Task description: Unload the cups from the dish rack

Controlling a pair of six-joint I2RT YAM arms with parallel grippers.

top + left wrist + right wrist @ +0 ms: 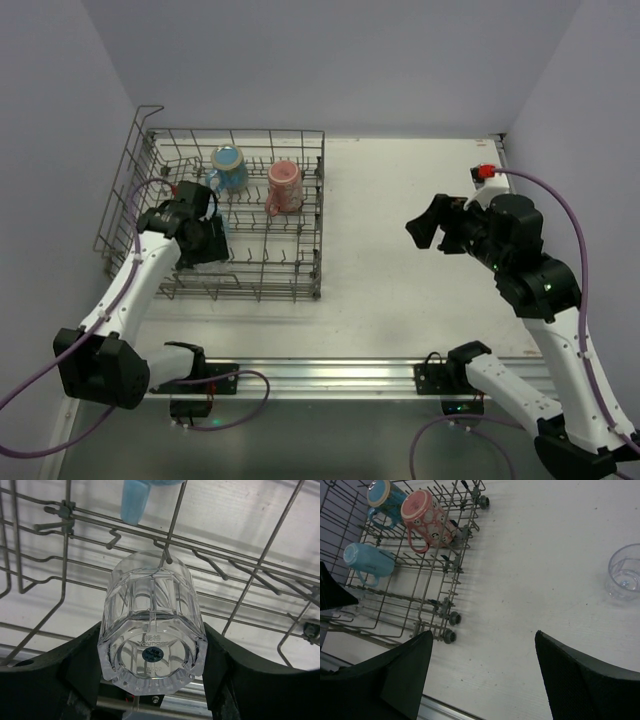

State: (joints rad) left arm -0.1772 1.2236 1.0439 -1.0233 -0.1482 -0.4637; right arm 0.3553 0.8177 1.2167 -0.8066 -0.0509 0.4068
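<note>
The grey wire dish rack (318, 215) stands at the left of the table. In it a blue handled mug (228, 166) and a pink cup (284, 186) lie on the tines at the back. My left gripper (203, 238) is inside the rack, shut on a clear glass (150, 630) that is upside down, base towards the camera, with a finger (227, 665) against each side. A light blue cup (367, 560) lies beside it. My right gripper (428, 226) hovers open and empty over the bare table. A second clear glass (625, 574) stands upright on the table.
The rack's tines and wires (65, 580) surround the held glass, and a light blue handle (134, 500) hangs just beyond it. The rack's small wheels (451, 627) mark its near right corner. Walls close the table at back and sides.
</note>
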